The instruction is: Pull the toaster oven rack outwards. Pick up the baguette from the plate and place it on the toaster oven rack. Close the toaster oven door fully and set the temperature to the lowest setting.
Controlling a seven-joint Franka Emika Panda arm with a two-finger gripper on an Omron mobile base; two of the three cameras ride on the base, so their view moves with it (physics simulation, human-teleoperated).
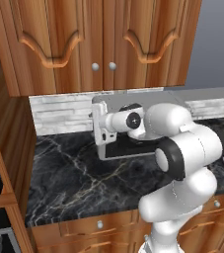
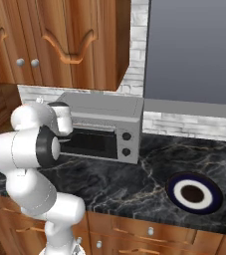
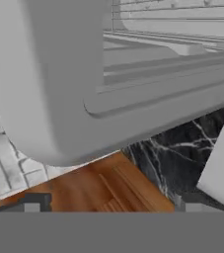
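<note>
Gripper [image 3: 108, 205] wide open, empty, at oven [image 2: 104, 127] left end.
Plate [image 2: 194, 194] bare near counter [image 2: 134, 184] front edge; jaws likely spread to take the door.

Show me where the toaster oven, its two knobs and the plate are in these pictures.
toaster oven [image 2: 104, 106]: right base view, on its grey top panel.
upper knob [image 2: 127, 136]: right base view, on the black dial's face.
lower knob [image 2: 126, 152]: right base view, on the dial's face.
plate [image 2: 174, 191]: right base view, on its dark blue band.
</note>
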